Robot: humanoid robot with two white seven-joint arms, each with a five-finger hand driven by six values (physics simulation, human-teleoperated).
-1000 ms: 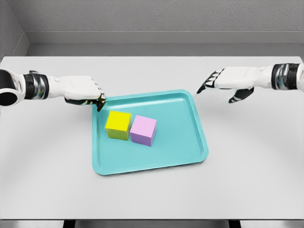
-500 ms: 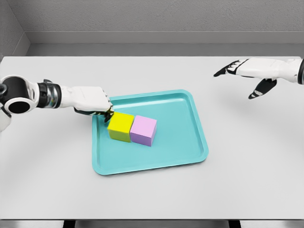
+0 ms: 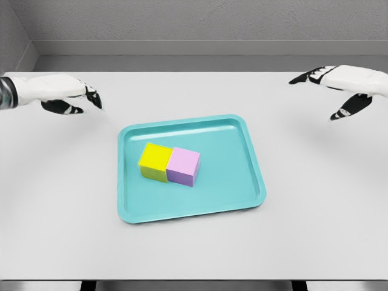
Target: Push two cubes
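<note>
A yellow cube (image 3: pixel 154 161) and a lilac cube (image 3: pixel 183 166) sit side by side, touching, in the middle of a teal tray (image 3: pixel 239 188). My left hand (image 3: pixel 85 100) hovers over the table at the far left, well away from the tray, fingers loosely curled and holding nothing. Far right, my right hand (image 3: pixel 327 91) is raised above the table with fingers spread, thumb pointing down, also empty.
The tray lies on a white table (image 3: pixel 315 212) that fills most of the view. A grey wall runs behind the table's far edge.
My left hand touched the yellow cube's left side, nudged it against the lilac cube, then drew back up and to the left. The right hand drifted farther right.
</note>
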